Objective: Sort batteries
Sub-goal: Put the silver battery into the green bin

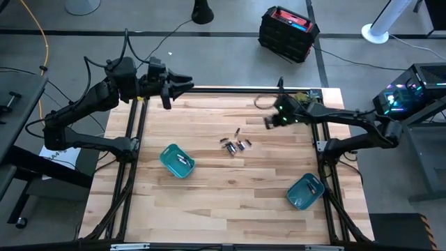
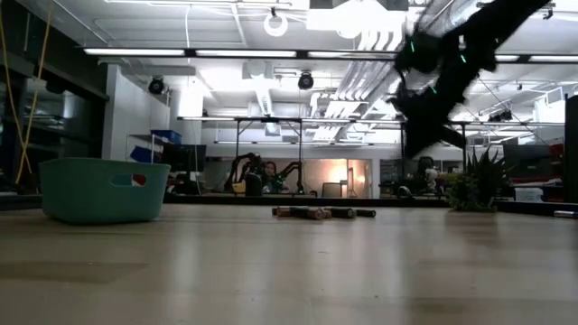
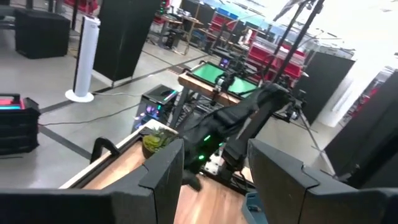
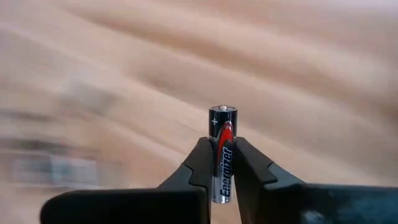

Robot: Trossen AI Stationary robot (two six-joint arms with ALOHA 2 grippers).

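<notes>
Several small cylindrical batteries (image 1: 235, 145) lie in a loose pile on their sides mid-table, also visible as batteries (image 2: 321, 213) in the low view. My right gripper (image 1: 269, 120) hangs in the air to the right of and beyond the pile, shut on one black battery (image 4: 222, 155) with a red and silver stripe. In the low view the right gripper (image 2: 423, 126) is well above the tabletop. My left gripper (image 1: 182, 85) waits open over the table's far left edge, and its fingers (image 3: 163, 171) stand partly apart with nothing between them. My right gripper (image 4: 222, 148) pinches the black battery by its body (image 4: 223, 163) between the two fingertips. The battery lies along the fingers, and its capped end (image 4: 222, 113) sticks out beyond their tips. It is lifted clear of the table.
A teal bin (image 1: 177, 160) holding a few cells stands left of the pile, seen as the teal bin (image 2: 104, 190) in the low view. A second teal bin (image 1: 305, 191) stands near the table's right near corner. Bare wood lies between them.
</notes>
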